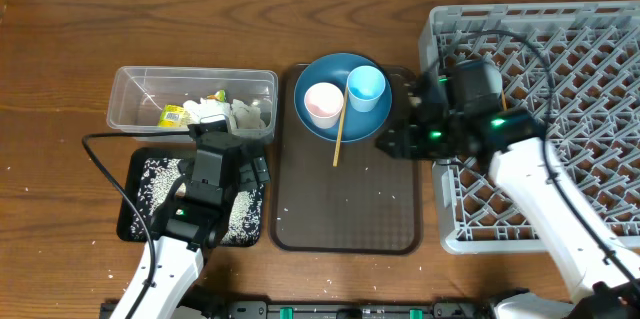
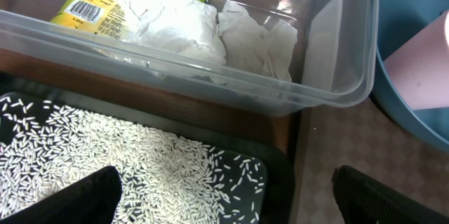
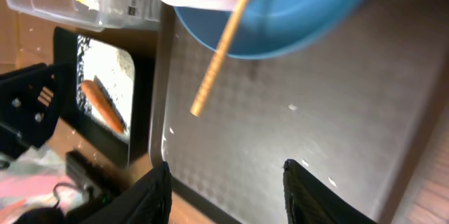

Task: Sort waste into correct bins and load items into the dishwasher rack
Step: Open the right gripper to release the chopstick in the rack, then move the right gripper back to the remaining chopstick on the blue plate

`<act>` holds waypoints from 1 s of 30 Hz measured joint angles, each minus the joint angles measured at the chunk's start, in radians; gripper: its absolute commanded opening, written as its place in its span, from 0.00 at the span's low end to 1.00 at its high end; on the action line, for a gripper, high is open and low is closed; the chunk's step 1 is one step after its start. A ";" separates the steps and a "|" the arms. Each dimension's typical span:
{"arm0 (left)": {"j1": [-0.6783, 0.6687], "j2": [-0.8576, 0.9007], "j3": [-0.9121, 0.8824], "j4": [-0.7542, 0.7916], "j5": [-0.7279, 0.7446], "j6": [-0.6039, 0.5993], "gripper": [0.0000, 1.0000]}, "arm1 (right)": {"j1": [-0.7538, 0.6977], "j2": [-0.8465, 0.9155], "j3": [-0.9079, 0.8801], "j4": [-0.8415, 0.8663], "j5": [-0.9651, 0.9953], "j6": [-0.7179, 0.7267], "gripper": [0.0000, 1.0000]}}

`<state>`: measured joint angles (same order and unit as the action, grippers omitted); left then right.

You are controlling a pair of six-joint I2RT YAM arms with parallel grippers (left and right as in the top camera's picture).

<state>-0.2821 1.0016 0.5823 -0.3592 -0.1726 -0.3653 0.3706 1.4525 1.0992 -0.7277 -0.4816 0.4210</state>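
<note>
While my left gripper [image 2: 224, 199] hangs spread over the shallow black rectangular tray [image 2: 275, 192] of white rice grains [image 2: 140, 154], crumpled white tissue [image 2: 189, 27] and yellow-green snack wrapper [image 2: 88, 10] lie in the clear rectangular plastic tub [image 2: 330, 55] | my right gripper [image 3: 228, 196] is spread, empty, above brown serving tray [image 3: 337, 126] near dark blue round plate [image 3: 295, 20]

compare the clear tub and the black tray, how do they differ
The clear tub is see-through with tall walls; the black tray is opaque and shallow. The clear tub holds the snack wrapper and crumpled tissue; the black tray holds rice grains and a carrot. Seen from overhead, the clear tub lies farther from the arms' bases, the black tray nearer. Both are rectangular, similar in footprint, and left of the brown serving tray.
</note>
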 measured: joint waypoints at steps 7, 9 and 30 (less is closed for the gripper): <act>0.000 0.001 0.000 0.000 0.000 0.000 0.98 | 0.198 0.002 0.000 0.143 0.186 0.203 0.43; 0.000 0.001 0.000 0.000 0.000 0.000 0.98 | 0.235 0.008 0.000 0.156 0.243 0.270 0.42; 0.000 0.001 0.000 0.000 0.000 0.000 0.98 | 0.293 0.270 -0.001 0.274 0.325 0.471 0.25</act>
<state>-0.2821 1.0023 0.5823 -0.3592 -0.1726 -0.3653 0.6632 1.7229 1.0985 -0.4534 -0.1570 0.8917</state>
